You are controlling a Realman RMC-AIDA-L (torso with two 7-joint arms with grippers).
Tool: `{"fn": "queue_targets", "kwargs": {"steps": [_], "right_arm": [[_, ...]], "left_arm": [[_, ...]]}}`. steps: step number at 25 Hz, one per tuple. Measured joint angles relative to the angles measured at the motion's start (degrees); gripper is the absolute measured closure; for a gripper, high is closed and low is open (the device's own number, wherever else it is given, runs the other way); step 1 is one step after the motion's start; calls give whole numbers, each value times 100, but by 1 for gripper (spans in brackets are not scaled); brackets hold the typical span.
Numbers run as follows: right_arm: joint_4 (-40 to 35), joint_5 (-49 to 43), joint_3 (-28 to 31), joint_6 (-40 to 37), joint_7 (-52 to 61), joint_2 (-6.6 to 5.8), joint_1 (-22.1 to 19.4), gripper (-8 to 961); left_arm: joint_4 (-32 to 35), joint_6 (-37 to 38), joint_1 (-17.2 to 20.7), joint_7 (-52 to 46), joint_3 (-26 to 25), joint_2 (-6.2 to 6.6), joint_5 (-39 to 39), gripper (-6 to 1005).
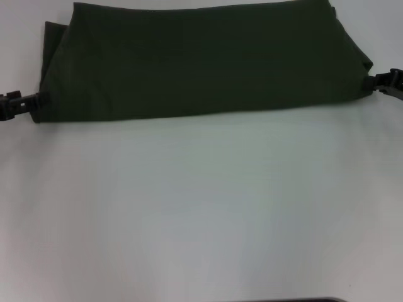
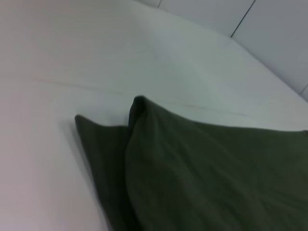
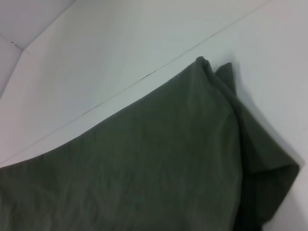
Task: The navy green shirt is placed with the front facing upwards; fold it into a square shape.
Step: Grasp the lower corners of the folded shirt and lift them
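Note:
The navy green shirt (image 1: 201,63) lies folded into a wide band across the far part of the white table, plain side up, with no lettering showing. My left gripper (image 1: 36,100) is at the band's near left corner and my right gripper (image 1: 371,82) at its near right corner, each pinching the cloth edge. In the left wrist view the shirt (image 2: 202,178) shows two stacked layers with a pointed corner. The right wrist view shows the shirt (image 3: 144,173) with a folded corner and a lower layer sticking out beside it.
The white table (image 1: 201,207) stretches bare from the shirt's near edge to the front. A thin seam (image 3: 120,94) runs across the surface behind the shirt. Pale wall panels (image 2: 279,38) stand beyond the table's far side.

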Motion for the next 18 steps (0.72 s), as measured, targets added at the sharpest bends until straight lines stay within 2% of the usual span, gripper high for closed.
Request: {"fn": "queue_targets", "kwargs": {"steps": [7,18], "right_arm": [[-2,0,0,-51,-26,-27,20,944],[0,-1,10,-60,-20,-30,-3,943]], "left_arm": [[-44,-180,-139,-145,-8,-15,328,113],[-98,-334,-187,-160,8,2,366,116]]}}
